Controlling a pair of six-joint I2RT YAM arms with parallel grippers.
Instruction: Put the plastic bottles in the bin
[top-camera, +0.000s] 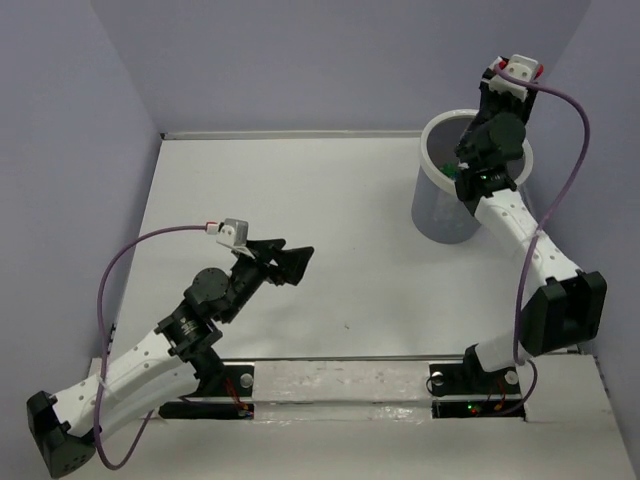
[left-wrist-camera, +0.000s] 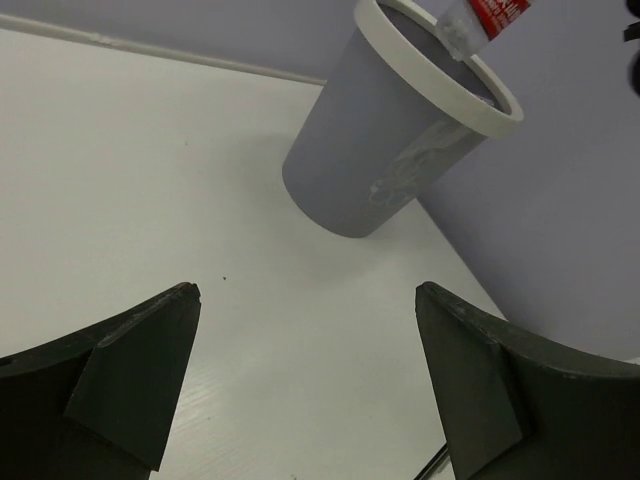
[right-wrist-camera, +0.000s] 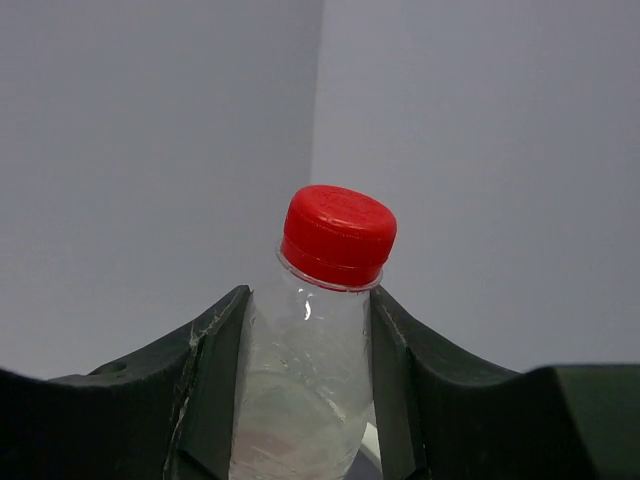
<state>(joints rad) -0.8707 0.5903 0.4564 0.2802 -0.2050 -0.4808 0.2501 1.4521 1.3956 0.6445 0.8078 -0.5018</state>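
My right gripper (right-wrist-camera: 310, 305) is opening on a clear plastic bottle (right-wrist-camera: 305, 390) with a red cap (right-wrist-camera: 338, 235), at its upper body just below the neck. In the left wrist view the bottle's red-labelled lower end (left-wrist-camera: 488, 18) hangs over the far rim of the bin (left-wrist-camera: 370, 150), a light-grey bucket with a white rim. From above, the right gripper (top-camera: 487, 140) sits over the bin (top-camera: 440, 205) and hides the bottle. Something green (top-camera: 449, 171) lies inside the bin. My left gripper (top-camera: 292, 263) stands open over bare table, nothing between its fingers (left-wrist-camera: 150, 350).
The white table (top-camera: 300, 190) is enclosed by grey-violet walls at the back and sides. The bin stands in the far right corner. A purple cable (top-camera: 575, 160) loops from the right wrist; another loops off the left arm.
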